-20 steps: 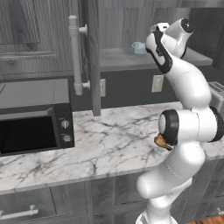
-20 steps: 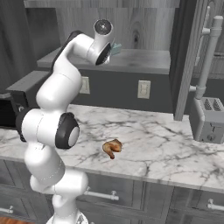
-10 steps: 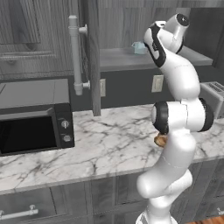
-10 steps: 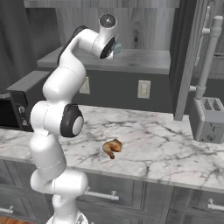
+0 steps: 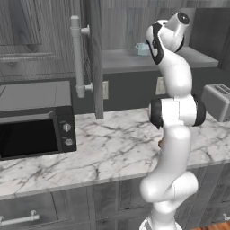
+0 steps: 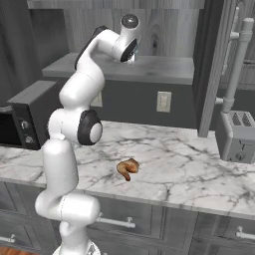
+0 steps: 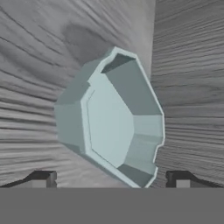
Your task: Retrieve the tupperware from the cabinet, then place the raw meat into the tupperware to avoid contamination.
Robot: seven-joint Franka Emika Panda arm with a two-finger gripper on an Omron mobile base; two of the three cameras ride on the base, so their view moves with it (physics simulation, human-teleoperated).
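The tupperware [image 7: 111, 122], pale teal and translucent, stands on the grey shelf [image 5: 121, 59] inside the open cabinet [image 5: 95, 58]. In the hand view it looms large just ahead of my gripper [image 7: 111, 180]. The jaws are open, with one fingertip on each side below the container and nothing between them. In the left base view the tupperware [image 5: 142, 48] peeks out beside my raised hand. The raw meat [image 6: 128, 168], a lumpy brown-orange piece, lies on the marble counter [image 6: 174, 159] near its front edge.
A black microwave [image 5: 33, 121] sits on the counter at the left. A grey toaster [image 6: 238, 135] stands at the right. The open cabinet door with its long silver handle [image 6: 237, 64] juts out on the right. Drawers [image 6: 124, 219] run below the counter.
My arm has straightened upward and the hand has pushed deeper into the cabinet toward the tupperware. The jaws have stayed open. The meat has not moved.
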